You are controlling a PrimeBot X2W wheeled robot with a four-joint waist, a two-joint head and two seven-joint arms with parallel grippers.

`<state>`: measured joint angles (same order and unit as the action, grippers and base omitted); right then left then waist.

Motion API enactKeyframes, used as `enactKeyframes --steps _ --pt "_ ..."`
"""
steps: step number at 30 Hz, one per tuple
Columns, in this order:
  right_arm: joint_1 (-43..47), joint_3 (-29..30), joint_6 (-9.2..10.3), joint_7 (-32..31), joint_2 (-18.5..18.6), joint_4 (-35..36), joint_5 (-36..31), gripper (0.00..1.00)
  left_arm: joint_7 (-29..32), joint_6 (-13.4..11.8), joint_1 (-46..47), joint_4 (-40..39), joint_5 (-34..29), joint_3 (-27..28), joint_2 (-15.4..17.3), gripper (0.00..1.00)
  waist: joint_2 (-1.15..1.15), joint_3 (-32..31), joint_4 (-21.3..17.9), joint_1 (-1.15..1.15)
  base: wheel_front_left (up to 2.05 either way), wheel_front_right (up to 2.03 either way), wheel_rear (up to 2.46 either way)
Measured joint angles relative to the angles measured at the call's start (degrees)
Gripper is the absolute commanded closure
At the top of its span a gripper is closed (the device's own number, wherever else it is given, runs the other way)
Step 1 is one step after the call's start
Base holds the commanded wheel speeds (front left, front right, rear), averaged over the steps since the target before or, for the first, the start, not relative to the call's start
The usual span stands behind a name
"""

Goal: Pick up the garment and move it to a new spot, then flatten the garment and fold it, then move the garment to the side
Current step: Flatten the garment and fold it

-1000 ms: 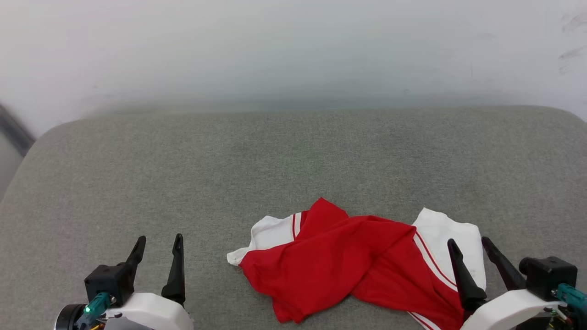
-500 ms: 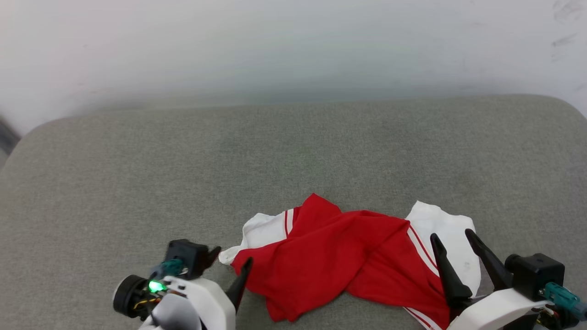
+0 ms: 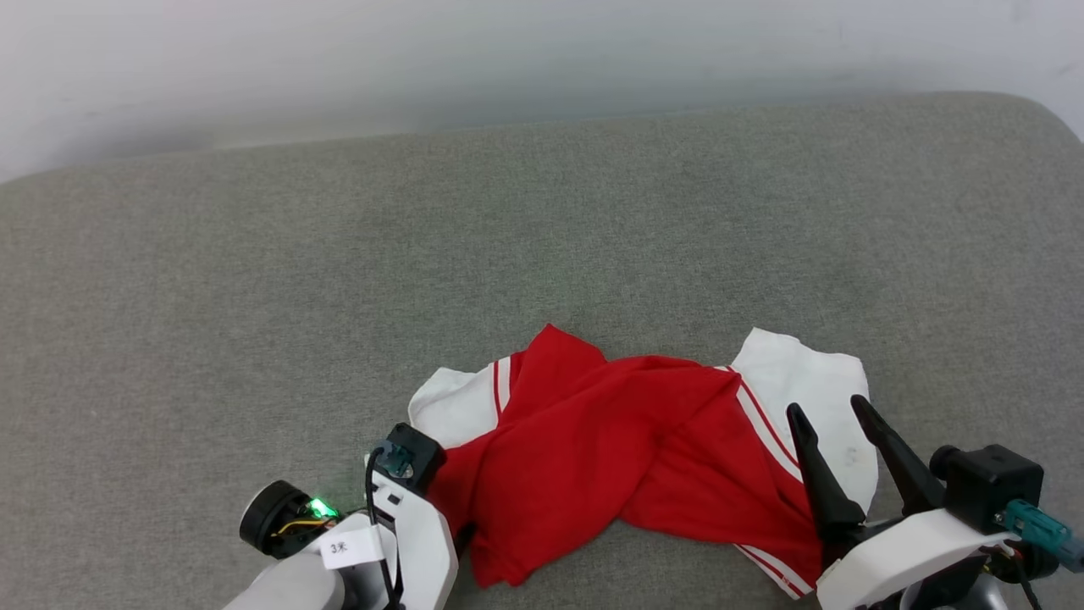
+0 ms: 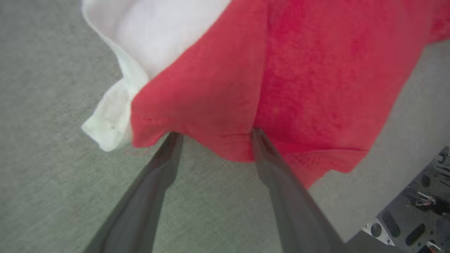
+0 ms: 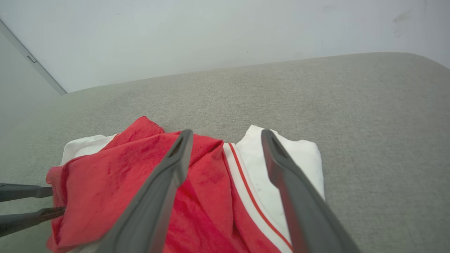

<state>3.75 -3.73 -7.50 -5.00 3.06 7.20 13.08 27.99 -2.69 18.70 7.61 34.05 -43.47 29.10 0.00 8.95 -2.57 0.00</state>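
The left arm's fingers (image 4: 154, 182) stand spread wide with their tips right at the near red hem of the garment (image 3: 593, 440), both tips slipping just under the edge of the cloth beside the white sleeve, and they have not closed on anything. The right arm's fingers (image 3: 821, 483) are equally wide apart and hold nothing, poised over the other white sleeve and its red-striped trim; whether they touch the cloth I cannot tell. Between the two arms the garment lies in a crumpled, twisted heap, red body bunched over itself with a white sleeve poking out on each side, resting on the near part of the grey fabric-covered surface (image 3: 254, 296), well short of the pale wall (image 3: 339, 51) behind. By my reading the task is at its very beginning: the first pick-up is being lined up but no grip is made, so lifting, moving to a new spot, flattening, folding and setting aside are all left to do
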Motion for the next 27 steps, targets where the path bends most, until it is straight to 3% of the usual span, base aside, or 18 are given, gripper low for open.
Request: enactKeyframes --steps 4,5,6,7,8,9,10,17,27 --pt "-0.7 -0.2 0.00 0.6 0.0 -0.9 0.7 0.00 3.7 2.8 1.6 2.1 1.1 -1.7 0.0 0.00 0.00 0.9 -0.9 0.00 0.00 0.00 0.00" --pt "-0.9 -0.2 0.01 0.9 0.0 -1.1 1.1 0.00 3.9 3.2 1.9 2.4 1.4 -1.8 -0.2 0.05 0.00 1.0 -1.0 0.00 0.00 0.00 0.00" --pt "-1.0 -0.2 0.00 1.0 0.0 -1.3 1.2 0.00 3.9 3.6 2.1 2.8 1.4 -1.9 -0.3 0.50 0.00 1.1 -1.1 0.00 0.00 0.00 0.00" --pt "-1.1 -0.2 0.00 1.2 0.0 -1.5 1.4 0.00 4.3 4.1 2.5 3.1 1.5 -2.2 -0.3 0.62 0.00 1.1 -1.2 0.00 0.00 0.00 0.00" --pt "-1.1 -0.2 0.00 1.3 0.0 -1.7 1.5 0.00 4.4 4.5 2.8 3.5 1.5 -2.4 -0.4 0.62 0.00 1.1 -1.3 0.00 0.00 0.00 0.00" --pt "-1.1 -0.1 0.00 1.5 0.0 -1.9 1.6 0.00 4.2 4.7 2.9 3.7 1.5 -2.5 -0.4 0.94 0.00 1.1 -1.3 0.00 0.00 0.00 0.00" --pt "-1.1 0.0 0.00 1.5 0.0 -2.1 1.6 0.00 4.0 4.8 3.0 3.9 1.5 -2.6 -0.5 1.00 0.00 1.0 -1.3 0.00 0.00 0.00 0.00" --pt "-0.1 2.2 0.00 1.5 -0.1 -3.2 2.4 0.00 -1.1 4.4 3.0 -4.9 -2.7 -4.1 -0.3 1.00 0.00 -1.2 2.0 0.00 0.00 0.00 0.00" --pt "0.8 2.9 0.00 0.3 -0.1 -3.1 2.1 0.00 4.1 3.2 -6.8 -17.4 -0.5 -9.4 3.0 1.00 0.00 -4.8 7.1 0.00 0.00 0.00 0.00"
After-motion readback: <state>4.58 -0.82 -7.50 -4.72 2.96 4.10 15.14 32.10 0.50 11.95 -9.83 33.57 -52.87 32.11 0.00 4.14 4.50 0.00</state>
